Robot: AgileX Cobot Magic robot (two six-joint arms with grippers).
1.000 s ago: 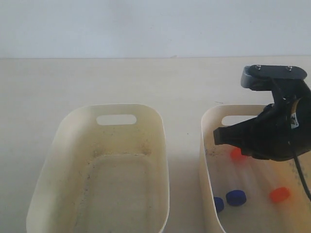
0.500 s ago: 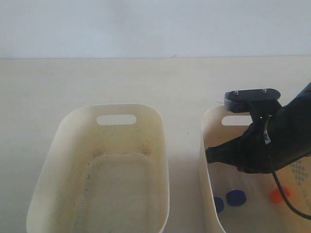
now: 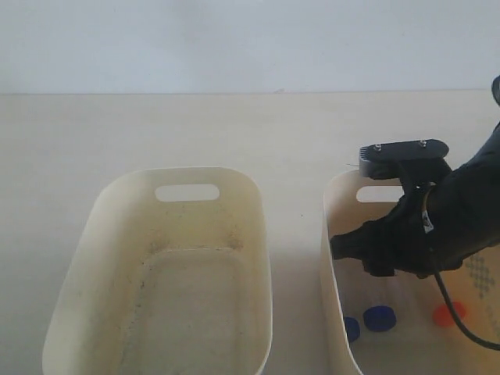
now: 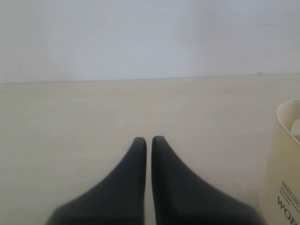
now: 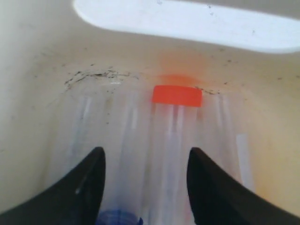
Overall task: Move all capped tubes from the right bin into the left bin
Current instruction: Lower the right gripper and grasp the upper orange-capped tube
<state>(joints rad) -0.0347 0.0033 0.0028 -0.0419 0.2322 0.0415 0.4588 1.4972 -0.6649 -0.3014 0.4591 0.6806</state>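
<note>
Right gripper [image 5: 146,152] lowered deeper into right bin [image 3: 332,305]; orange-capped tube [image 5: 174,131] between spread jaws.

Pale tabletop [image 3: 234,125] (faint wood grain), white wall [image 3: 234,39]

Cream right bin [image 3: 326,273], orange-red cap [image 5: 176,95].

The left bin [image 4: 280,154] bears cut-off lettering "WO" outside.
</note>
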